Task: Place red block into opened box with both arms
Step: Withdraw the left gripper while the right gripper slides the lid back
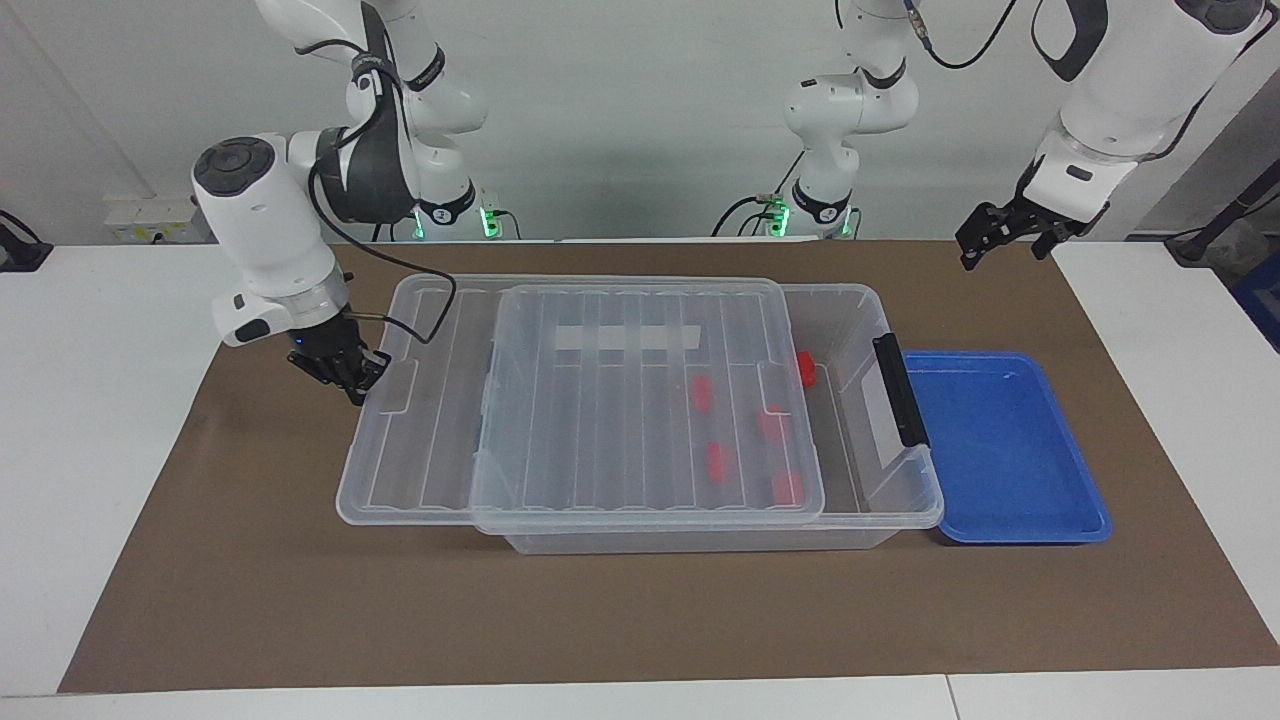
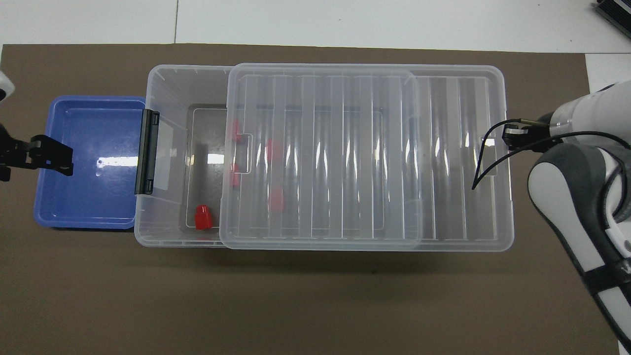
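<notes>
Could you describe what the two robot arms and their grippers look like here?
Both arms are glossy white jointed shells with dark grey bands at the joints and round dark caps on the wrists. Each ends in a black two-finger gripper: the right gripper and the left gripper. Thin black cables loop along the outside of each arm.
</notes>
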Available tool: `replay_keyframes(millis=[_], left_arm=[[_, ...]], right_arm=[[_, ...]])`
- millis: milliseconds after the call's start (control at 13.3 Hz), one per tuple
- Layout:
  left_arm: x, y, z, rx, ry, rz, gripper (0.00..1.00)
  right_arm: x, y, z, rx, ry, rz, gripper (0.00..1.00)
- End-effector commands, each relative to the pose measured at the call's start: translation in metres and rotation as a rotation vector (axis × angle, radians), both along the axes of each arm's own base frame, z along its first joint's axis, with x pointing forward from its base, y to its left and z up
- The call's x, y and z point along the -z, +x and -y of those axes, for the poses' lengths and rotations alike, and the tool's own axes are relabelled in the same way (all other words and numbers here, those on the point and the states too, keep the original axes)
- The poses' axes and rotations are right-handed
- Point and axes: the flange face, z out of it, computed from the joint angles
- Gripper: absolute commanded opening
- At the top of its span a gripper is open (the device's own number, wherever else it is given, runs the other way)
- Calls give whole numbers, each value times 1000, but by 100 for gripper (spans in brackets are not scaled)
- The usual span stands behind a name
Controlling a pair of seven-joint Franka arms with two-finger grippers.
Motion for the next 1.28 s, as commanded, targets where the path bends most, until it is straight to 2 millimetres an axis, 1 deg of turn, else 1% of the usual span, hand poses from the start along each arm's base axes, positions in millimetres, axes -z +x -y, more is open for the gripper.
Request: replay_keyframes(millis=[0, 75, 151, 302, 377, 528, 678, 905, 1206], left_arm=[[8, -5, 6, 17, 12, -11, 100], [8, -5, 5, 16, 12, -11, 100], [7, -5, 4, 26, 10, -10, 100], [-2, -9, -1, 18, 10, 2, 100], [-6, -11, -2, 16, 11, 9, 100], [-3, -11, -2, 14, 11, 14, 100], [-1, -12, -3, 15, 11, 14, 100], [1, -15, -3, 12, 12, 13, 100], [1, -15, -3, 14, 12, 16, 100]], right_arm=[[7, -4, -30, -23, 24, -5, 0], [13, -7, -42, -29, 47, -15, 0], [14, -9, -57, -41, 61, -15, 0], [14, -9, -77, -58, 67, 9, 0], [14, -10, -84, -70, 68, 13, 0], [14, -13, -100, -96, 69, 18, 0], [12, -14, -107, -106, 70, 27, 0], [12, -13, -108, -114, 69, 33, 0], [12, -13, -119, -135, 74, 54, 0]])
